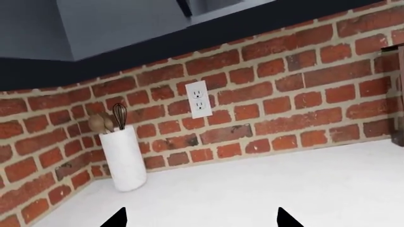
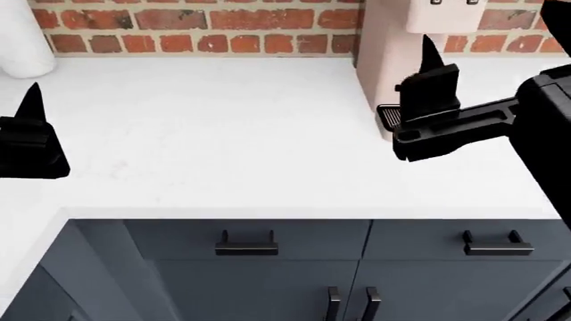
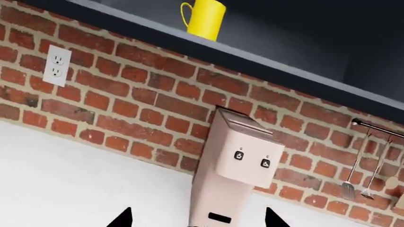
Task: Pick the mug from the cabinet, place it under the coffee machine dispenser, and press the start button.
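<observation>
Open right fingers (image 3: 123,218) face the coffee machine dispenser (image 3: 237,165).

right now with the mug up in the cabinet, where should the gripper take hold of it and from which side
Probably grip the mug across its plain cylindrical body, coming in from the open front of the cabinet shelf. It stands upright near the shelf's front edge, and its loop handle sticks out sideways, away from the coffee machine, so the body sides are free. The right gripper, open and facing that way, looks best placed.

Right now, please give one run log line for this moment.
mug: in cabinet, untouched | machine: tray empty | left tool: open | right tool: open
</observation>
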Controlling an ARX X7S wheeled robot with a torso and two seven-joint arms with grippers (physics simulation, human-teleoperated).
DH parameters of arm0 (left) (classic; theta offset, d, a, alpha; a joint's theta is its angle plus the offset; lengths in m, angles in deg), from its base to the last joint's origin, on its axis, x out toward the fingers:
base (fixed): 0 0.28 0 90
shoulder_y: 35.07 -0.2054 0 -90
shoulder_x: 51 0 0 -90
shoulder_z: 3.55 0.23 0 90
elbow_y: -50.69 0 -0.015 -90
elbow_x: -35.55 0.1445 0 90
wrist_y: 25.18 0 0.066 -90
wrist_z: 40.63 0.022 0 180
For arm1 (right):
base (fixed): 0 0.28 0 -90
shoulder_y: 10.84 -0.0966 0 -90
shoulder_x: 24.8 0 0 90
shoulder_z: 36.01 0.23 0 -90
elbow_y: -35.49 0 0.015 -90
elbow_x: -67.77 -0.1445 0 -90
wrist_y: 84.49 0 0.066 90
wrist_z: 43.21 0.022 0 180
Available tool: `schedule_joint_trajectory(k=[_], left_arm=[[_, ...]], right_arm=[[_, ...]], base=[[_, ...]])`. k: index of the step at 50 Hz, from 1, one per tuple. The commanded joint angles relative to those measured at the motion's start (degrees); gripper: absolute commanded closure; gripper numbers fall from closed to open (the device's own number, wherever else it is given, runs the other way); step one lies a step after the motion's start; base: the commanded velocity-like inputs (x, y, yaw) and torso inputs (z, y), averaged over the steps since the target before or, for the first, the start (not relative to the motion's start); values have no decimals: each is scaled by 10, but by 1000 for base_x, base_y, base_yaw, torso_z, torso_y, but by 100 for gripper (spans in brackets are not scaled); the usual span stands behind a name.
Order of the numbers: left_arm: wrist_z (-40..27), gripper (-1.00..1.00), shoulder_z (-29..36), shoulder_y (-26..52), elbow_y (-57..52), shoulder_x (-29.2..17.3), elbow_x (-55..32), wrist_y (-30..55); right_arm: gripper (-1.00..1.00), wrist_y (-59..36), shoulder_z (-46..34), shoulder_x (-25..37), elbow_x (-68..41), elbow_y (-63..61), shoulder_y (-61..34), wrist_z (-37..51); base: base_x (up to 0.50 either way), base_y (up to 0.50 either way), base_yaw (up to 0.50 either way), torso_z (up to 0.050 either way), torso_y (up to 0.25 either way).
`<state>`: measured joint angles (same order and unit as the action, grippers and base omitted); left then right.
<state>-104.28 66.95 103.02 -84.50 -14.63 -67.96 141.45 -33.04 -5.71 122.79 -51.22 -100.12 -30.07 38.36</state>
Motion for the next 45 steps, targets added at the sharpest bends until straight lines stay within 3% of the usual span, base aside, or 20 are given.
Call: schedule_joint_trajectory(k=[1, 4, 9, 12, 16, 18, 28, 45], left_arm=[[1, -100, 2, 0, -11, -2, 6, -5], [5, -100, -4, -6, -15, -3, 11, -4], [18, -100, -16, -16, -17, -1, 25, -1], [22, -100, -17, -19, -17, 0, 31, -1], [19, -100, -11, -16, -17, -2, 29, -4], [15, -100, -7, -13, -17, -4, 25, -7], [-11, -100, 17, 5, -15, -21, -4, -23], [-29, -100, 8, -2, -21, -47, -37, -43]], right_arm=[[-100, -126, -21, -177, 5, 316, -181, -123], [-100, -198, -17, -256, 83, 475, -256, -231], [-100, -387, 201, -391, 376, 634, -257, -384], [-100, -468, 337, -479, 634, 674, -257, -571], [-100, -468, 425, -575, 977, 727, -258, -876], [-100, -439, 433, -576, 1101, 762, -258, -877], [-100, -362, 447, -576, 1026, 922, -258, -808], [-100, -241, 451, -576, 962, 1011, -258, -778]], base=[[0, 0, 0, 0, 0], [0, 0, 0, 0, 0], [0, 0, 0, 0, 0], [0, 0, 0, 0, 0], [0, 0, 0, 0, 0], [0, 0, 0, 0, 0], [0, 0, 0, 0, 0], [0, 0, 0, 0, 0]])
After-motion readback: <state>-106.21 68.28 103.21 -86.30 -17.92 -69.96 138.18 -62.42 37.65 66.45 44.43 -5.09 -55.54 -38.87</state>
